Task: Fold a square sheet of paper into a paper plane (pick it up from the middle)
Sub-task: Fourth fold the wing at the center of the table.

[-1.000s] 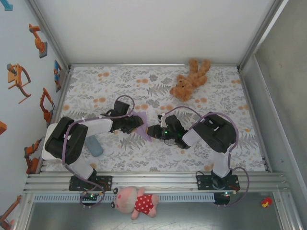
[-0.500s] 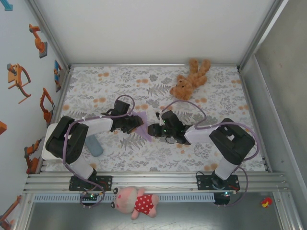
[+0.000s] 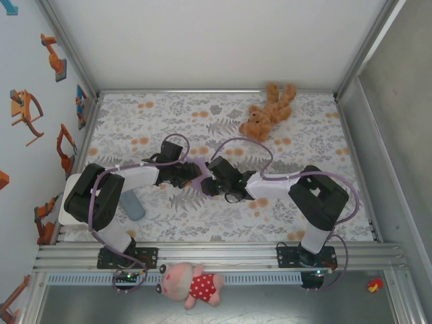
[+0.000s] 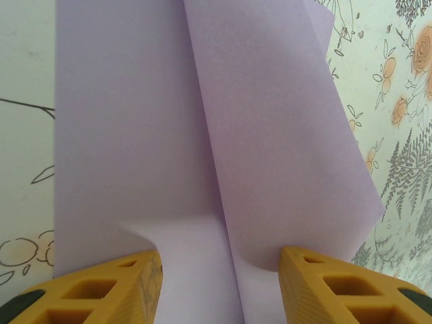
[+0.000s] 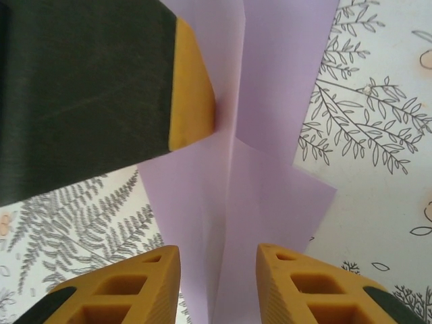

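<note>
The square sheet of paper [image 3: 200, 167] is pale lilac and partly folded, lying on the patterned table between my two grippers. In the left wrist view the sheet of paper [image 4: 128, 135] shows a long crease, with a flap raised on the right. My left gripper [image 4: 219, 263] stands open over it, one yellow finger at each side. In the right wrist view the sheet of paper [image 5: 270, 74] runs lengthwise with a centre crease under my open right gripper [image 5: 217, 255]. The left gripper's fingertip [image 5: 192, 94] rests on the paper's far part. From above, the left gripper [image 3: 190, 175] and right gripper [image 3: 206, 185] nearly meet.
A brown teddy bear [image 3: 266, 113] lies at the back right of the table. A small grey-blue pad [image 3: 133, 204] sits beside the left arm. A pink pig toy [image 3: 192, 284] lies on the front ledge below the rail. Frame posts border the table sides.
The right arm has turned its gripper over the paper next to the left gripper, and its jaws have opened wider. The left arm has stayed put.
</note>
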`<action>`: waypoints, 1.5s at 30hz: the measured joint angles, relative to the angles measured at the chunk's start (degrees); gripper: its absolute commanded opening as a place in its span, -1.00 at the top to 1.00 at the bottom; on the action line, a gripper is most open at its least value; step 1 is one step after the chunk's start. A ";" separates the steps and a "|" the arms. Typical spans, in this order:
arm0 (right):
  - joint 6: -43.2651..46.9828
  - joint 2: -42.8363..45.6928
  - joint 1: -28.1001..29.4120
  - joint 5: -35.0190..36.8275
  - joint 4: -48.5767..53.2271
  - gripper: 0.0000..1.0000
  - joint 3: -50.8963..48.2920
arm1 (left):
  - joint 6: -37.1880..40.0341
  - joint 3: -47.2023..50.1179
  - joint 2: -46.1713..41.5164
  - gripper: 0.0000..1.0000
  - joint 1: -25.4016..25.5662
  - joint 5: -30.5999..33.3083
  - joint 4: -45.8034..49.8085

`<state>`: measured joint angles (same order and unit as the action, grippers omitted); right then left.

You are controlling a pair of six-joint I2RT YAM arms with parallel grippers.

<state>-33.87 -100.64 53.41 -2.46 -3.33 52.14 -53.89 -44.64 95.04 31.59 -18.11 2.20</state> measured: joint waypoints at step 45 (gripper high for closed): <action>1.99 -5.42 0.02 -4.57 -6.03 0.96 0.57 | -1.84 5.84 -13.00 -0.06 -1.38 1.84 3.39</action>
<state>-31.88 -106.06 53.43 -7.03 -9.37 52.71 -55.72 -38.81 82.04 30.22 -16.27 5.58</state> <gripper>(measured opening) 0.050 0.531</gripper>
